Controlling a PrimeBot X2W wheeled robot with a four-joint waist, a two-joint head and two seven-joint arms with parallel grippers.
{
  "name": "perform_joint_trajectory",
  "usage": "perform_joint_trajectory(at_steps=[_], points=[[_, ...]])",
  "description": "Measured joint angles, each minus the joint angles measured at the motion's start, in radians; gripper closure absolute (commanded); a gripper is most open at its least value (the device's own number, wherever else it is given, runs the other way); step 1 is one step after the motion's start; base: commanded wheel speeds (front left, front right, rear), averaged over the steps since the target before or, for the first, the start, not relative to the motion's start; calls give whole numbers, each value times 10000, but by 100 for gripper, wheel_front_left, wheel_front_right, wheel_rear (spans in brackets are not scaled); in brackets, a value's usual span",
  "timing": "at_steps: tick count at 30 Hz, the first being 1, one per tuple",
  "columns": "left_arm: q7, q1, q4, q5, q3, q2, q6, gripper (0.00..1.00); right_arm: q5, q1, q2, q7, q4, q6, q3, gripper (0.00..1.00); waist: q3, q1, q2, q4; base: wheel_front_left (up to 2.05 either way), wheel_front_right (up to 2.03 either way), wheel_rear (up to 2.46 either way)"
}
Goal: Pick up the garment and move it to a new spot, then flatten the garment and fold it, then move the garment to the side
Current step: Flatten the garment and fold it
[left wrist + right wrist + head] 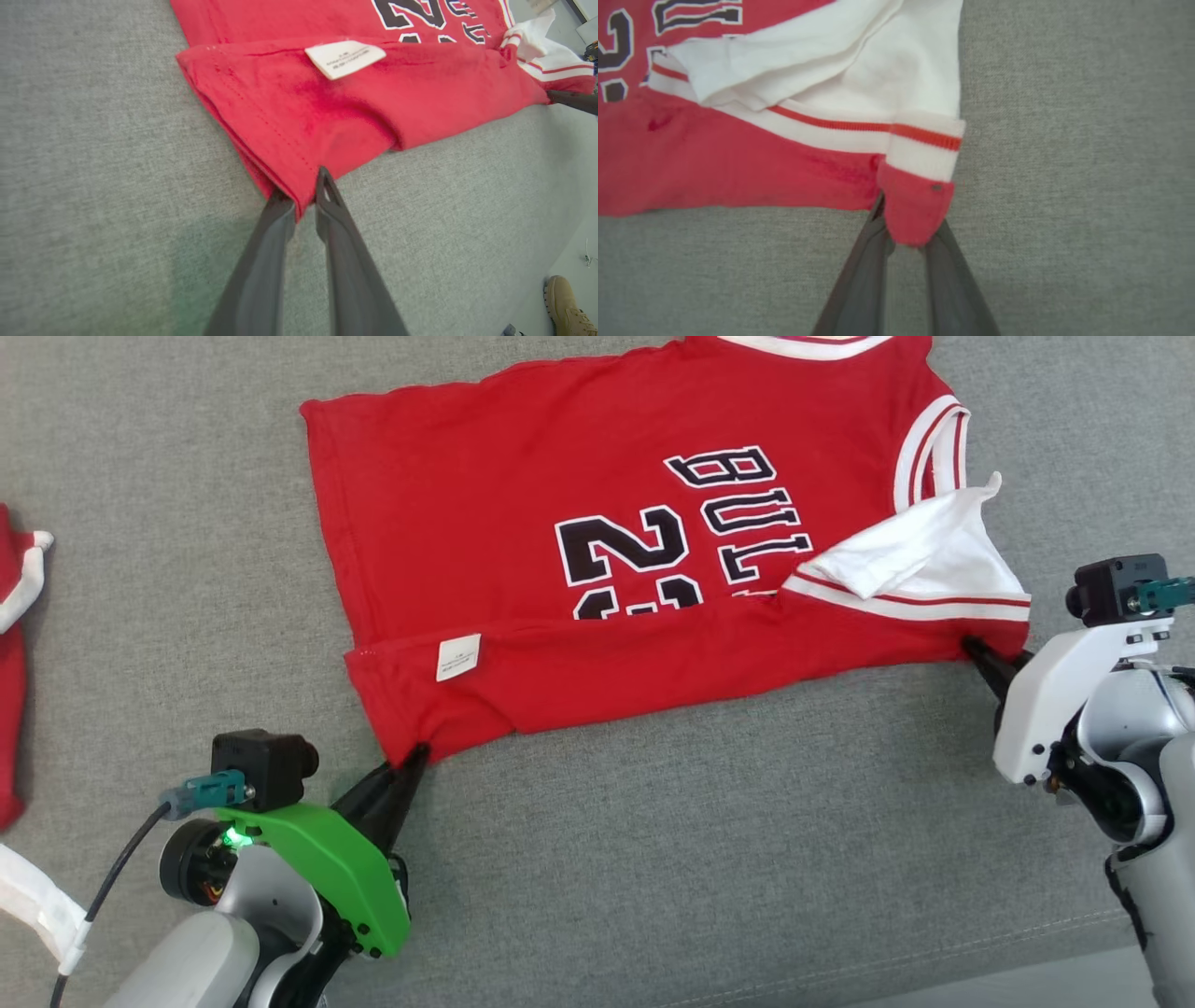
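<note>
1. Here, the head view shows a red garment (pixel 523 523) spread on a grey fabric surface (pixel 653 859); its near edge is folded over, and each end of that fold sits in a gripper.
2. The left gripper (pixel 417 758) is closed on the fold's left corner; the left wrist view shows layered cloth pinched between both dark fingers.
3. The right gripper (pixel 974 647) is closed on the opposite corner; the right wrist view shows a red tab bunched between its fingers, just below a white band with a red stripe.
4. The left wrist view adds a tan boot (pixel 567 305) on pale floor, past the surface's edge to that gripper's right; the head view adds another red item (pixel 11 709) well apart to the left gripper's left.
5. Bare grey surface runs wide between the grippers and on their near side.
6. The garment bears black figures outlined white; a white label (pixel 457 656) sits on the fold just ahead of the left gripper; white lining (pixel 934 560) turns out near the right gripper.
</note>
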Motion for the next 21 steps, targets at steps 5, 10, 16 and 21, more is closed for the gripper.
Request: perform_joint_trajectory(at_steps=[5, 10, 16, 21], points=[[328, 44, -341, -244, 44, 510, -309, 100, 982, 1, -1221, 456, -136, 8, 58, 100, -230, 0, 0, 84, 0, 0, 0], [652, 918, -1277, -692, -61, 980, -439, 100, 1981, 589, -2506, 1701, -903, 8, 35, 100, -491, 0, 0, 116, 0, 0, 0], [451, 2386, -2090, -872, -382, 1120, -159, 100, 2918, 2204, -3310, 2800, -2173, 6, -104, 100, -549, 0, 0, 137, 0, 0, 0], [151, 2666, -1883, -788, -644, 752, -58, 27, 2679, 2986, -3321, 2662, -2546, 6, -94, 0, -482, 0, 0, 188, 0, 0, 0]])
